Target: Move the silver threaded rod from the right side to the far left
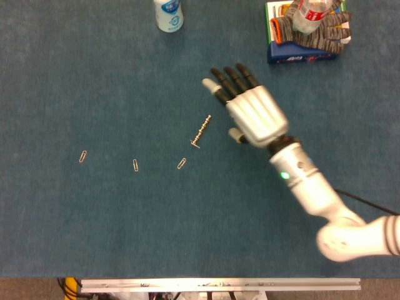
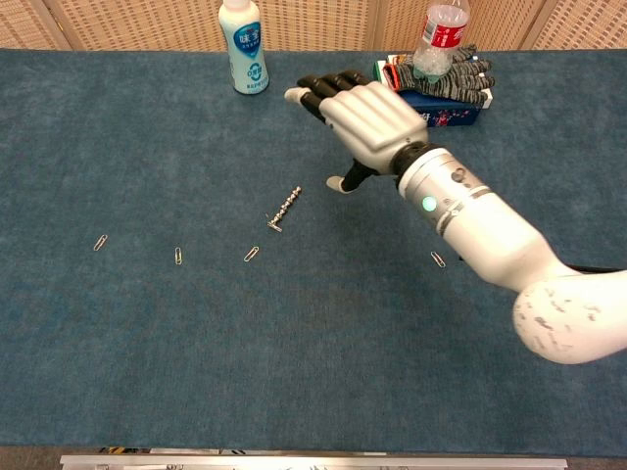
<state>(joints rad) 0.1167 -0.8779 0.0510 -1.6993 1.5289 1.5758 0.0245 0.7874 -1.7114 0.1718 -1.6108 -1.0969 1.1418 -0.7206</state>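
Observation:
The silver threaded rod point(image 1: 201, 131) point(image 2: 284, 210) lies loose and slanted on the blue table cloth near the middle. My right hand point(image 1: 250, 109) point(image 2: 364, 117) hovers to the right of it, palm down, fingers spread and holding nothing. A gap of cloth separates the hand from the rod. My left hand shows in neither view.
Three paper clips point(image 1: 135, 164) lie in a row left of and below the rod, another paper clip point(image 2: 437, 259) beside my right forearm. A white bottle point(image 1: 168, 14) stands at the back. A blue box point(image 1: 300, 53) with gloves and a clear bottle sits back right.

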